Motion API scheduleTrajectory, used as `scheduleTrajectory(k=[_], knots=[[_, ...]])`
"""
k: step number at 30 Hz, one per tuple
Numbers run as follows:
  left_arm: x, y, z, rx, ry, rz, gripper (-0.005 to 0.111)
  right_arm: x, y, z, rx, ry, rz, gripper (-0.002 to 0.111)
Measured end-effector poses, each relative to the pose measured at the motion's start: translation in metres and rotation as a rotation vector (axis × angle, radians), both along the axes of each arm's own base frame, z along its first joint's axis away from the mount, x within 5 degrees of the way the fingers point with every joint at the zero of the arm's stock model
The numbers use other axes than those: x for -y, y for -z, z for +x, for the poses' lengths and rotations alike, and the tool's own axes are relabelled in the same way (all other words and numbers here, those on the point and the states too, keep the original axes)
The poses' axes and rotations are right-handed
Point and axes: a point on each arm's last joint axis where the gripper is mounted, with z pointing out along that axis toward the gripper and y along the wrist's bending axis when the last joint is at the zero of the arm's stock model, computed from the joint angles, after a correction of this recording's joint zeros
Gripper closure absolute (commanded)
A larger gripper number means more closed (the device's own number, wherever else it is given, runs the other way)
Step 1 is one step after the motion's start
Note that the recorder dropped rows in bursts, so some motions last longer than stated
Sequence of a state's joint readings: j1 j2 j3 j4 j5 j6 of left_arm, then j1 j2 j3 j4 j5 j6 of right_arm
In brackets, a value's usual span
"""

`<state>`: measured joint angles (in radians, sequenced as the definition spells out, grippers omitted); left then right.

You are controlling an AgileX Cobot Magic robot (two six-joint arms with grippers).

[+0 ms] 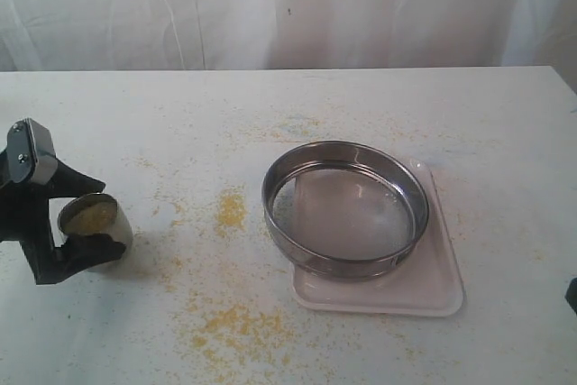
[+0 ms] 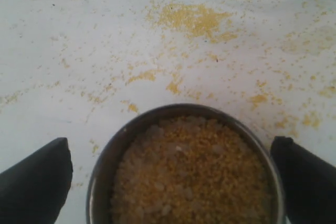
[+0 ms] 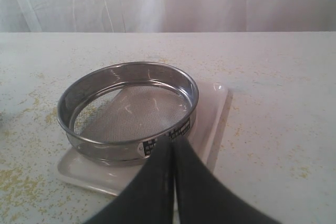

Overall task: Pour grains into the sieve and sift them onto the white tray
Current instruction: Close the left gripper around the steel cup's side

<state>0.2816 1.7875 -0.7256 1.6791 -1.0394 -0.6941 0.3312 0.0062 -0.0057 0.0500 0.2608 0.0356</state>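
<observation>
A small steel cup point(image 1: 119, 233) full of yellow grains point(image 2: 194, 171) stands on the table at the left. My left gripper point(image 1: 95, 223) straddles it, open, one black finger on each side; in the left wrist view a gap shows between one fingertip point(image 2: 47, 174) and the cup wall. The sieve point(image 1: 270, 196) rests on the white tray point(image 1: 433, 288) right of centre, its mesh bare. In the right wrist view my right gripper point(image 3: 173, 142) is shut on nothing, short of the sieve point(image 3: 126, 149) and the tray point(image 3: 212, 108).
Spilled grains lie on the white table in a small heap point(image 1: 232, 209) between cup and sieve, and in a wider scatter point(image 1: 230, 322) near the front edge. A white curtain hangs behind the table.
</observation>
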Motion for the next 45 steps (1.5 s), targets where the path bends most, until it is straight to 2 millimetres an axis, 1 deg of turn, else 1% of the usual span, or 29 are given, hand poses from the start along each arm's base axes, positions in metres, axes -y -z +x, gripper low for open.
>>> scheduleTrajectory(k=[4, 9, 20, 26, 32, 45], knots=[[-0.001, 0.007, 0.001, -0.016, -0.002, 0.007, 0.002, 0.000, 0.000, 0.000, 0.000, 0.000, 0.000, 0.108], [-0.002, 0.012, 0.001, -0.030, -0.011, 0.008, 0.002, 0.000, 0.000, 0.000, 0.000, 0.000, 0.000, 0.108], [-0.007, 0.032, 0.007, -0.078, -0.096, 0.006, 0.002, 0.000, 0.000, 0.000, 0.000, 0.000, 0.000, 0.108], [-0.007, 0.035, 0.010, -0.081, -0.142, -0.028, 0.002, 0.000, 0.000, 0.000, 0.000, 0.000, 0.000, 0.108], [-0.010, 0.040, 0.015, -0.089, -0.243, -0.081, 0.002, 0.000, 0.000, 0.000, 0.000, 0.000, 0.000, 0.108], [-0.009, 0.049, 0.021, -0.037, -0.263, -0.149, 0.002, 0.000, 0.000, 0.000, -0.001, 0.000, 0.002, 0.108]])
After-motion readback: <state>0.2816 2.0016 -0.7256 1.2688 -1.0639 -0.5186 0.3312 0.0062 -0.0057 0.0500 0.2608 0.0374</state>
